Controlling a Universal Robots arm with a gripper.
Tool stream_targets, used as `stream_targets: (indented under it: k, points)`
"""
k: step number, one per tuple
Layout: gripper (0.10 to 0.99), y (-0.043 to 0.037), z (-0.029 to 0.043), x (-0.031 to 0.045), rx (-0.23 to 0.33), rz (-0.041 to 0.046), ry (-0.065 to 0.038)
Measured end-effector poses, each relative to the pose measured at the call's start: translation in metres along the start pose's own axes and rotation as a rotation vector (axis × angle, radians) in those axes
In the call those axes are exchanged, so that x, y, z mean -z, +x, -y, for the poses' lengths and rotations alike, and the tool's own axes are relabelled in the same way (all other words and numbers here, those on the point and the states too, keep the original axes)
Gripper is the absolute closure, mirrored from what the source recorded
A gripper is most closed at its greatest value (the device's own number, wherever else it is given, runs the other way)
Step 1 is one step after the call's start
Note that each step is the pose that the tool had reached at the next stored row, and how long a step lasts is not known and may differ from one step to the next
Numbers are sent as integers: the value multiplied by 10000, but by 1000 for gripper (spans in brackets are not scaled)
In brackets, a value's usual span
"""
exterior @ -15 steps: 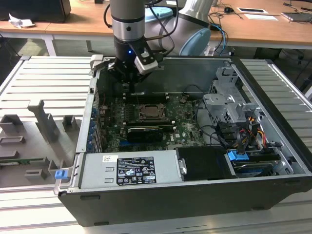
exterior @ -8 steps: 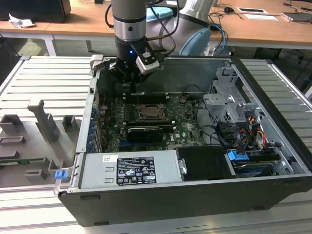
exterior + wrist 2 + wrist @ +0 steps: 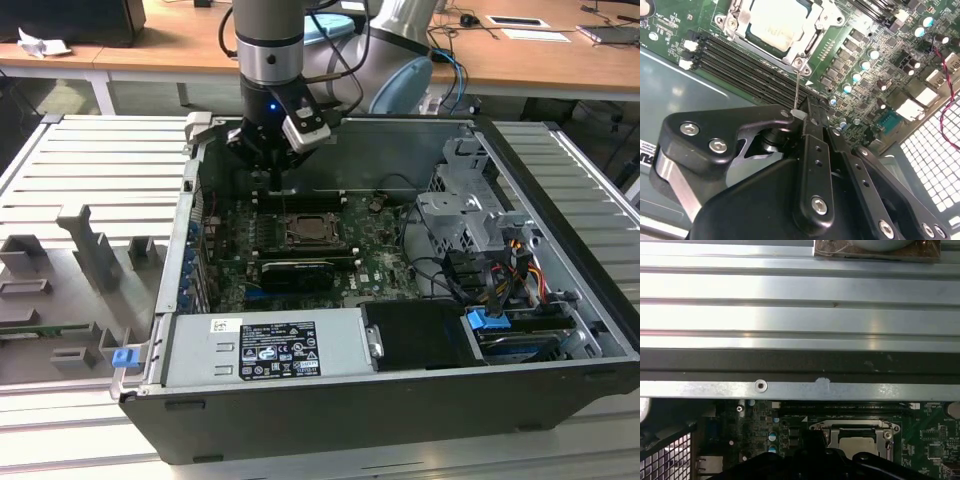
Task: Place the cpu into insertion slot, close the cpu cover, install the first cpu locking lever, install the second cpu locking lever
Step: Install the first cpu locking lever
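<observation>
While cpu (image 3: 772,22) seated, gripper (image 3: 807,112) grips nothing.

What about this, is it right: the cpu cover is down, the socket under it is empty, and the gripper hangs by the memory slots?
No, the insertion slot is not empty: the second wrist view shows the cpu seated in it, framed by the cpu cover. The gripper is by the memory slots.
</observation>
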State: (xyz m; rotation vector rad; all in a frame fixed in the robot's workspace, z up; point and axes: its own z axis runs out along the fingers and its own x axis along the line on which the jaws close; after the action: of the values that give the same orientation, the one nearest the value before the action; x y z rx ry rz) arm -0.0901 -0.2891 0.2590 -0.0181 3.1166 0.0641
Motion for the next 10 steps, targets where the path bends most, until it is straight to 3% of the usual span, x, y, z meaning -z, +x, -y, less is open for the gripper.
stream_targets:
  k: [10]
  points:
    - [976,-58,-1,-3,1,0,0]
